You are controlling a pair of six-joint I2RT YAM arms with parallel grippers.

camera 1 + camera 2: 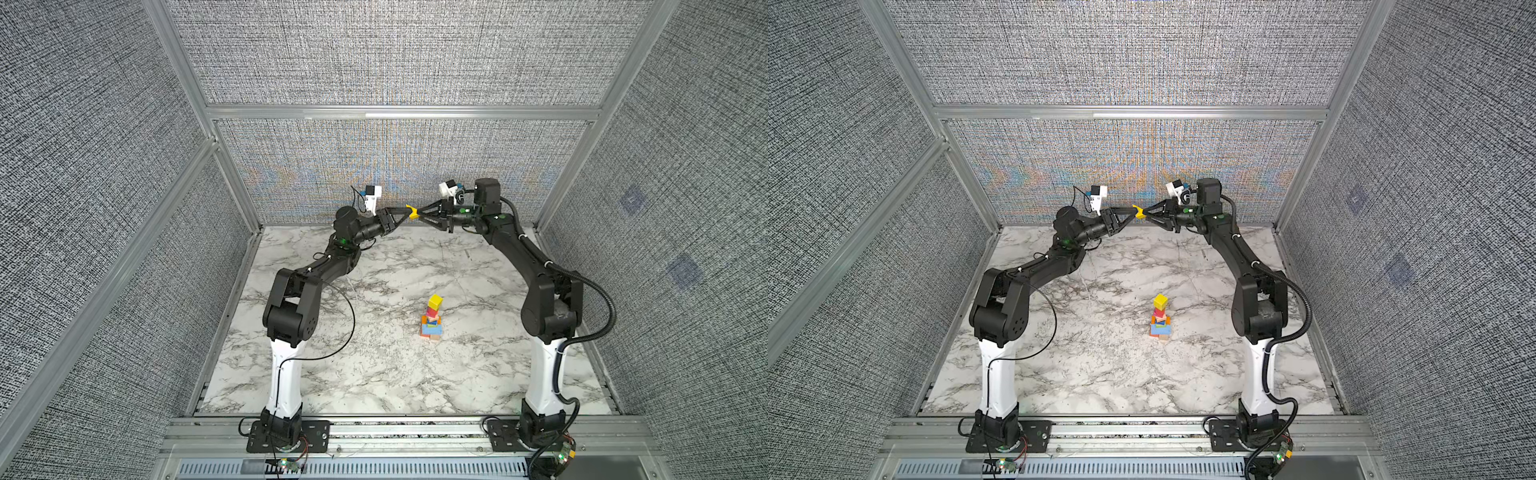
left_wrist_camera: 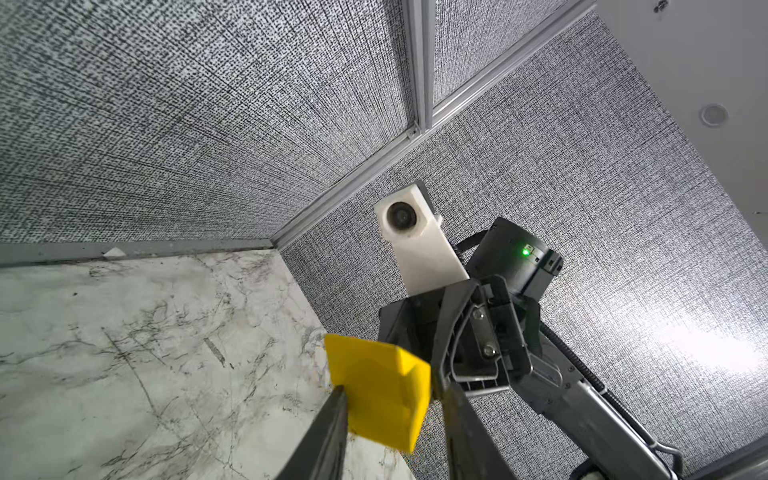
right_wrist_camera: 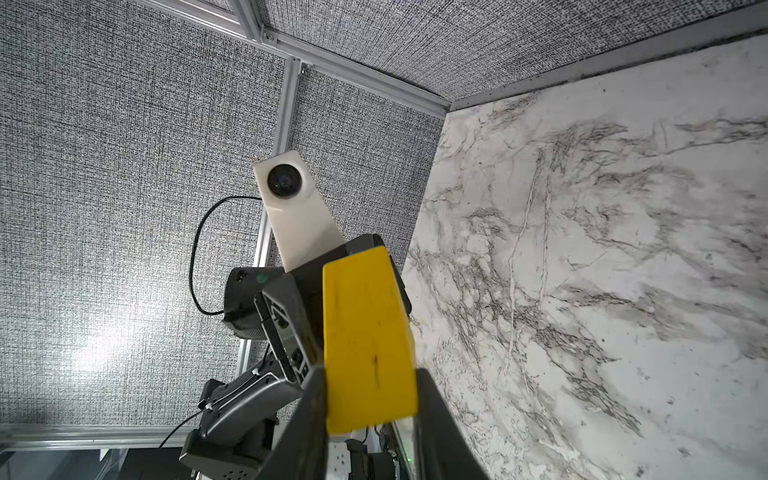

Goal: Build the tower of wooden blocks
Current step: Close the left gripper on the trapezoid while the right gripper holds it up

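Reading the table (image 1: 374, 374) in both top views as a clock face with twelve at the back wall (image 1: 395, 166), we see the left arm (image 1: 291, 299) rise from seven o'clock and reach up toward twelve. There the left gripper (image 1: 405, 210) meets a yellow block (image 1: 411, 213) in the air above the far edge. In the left wrist view its fingers (image 2: 328, 432) flank that block, one tip touching a corner; whether they press it we cannot tell. From the one o'clock side the right gripper (image 1: 418, 215) has the same block clenched, as the right wrist view shows plainly. The tower (image 1: 433, 318) stands on the table just toward three o'clock of the middle, well apart from both grippers, with a yellow cube (image 1: 435, 302) topmost. The right arm (image 1: 540, 291) rises from five o'clock.
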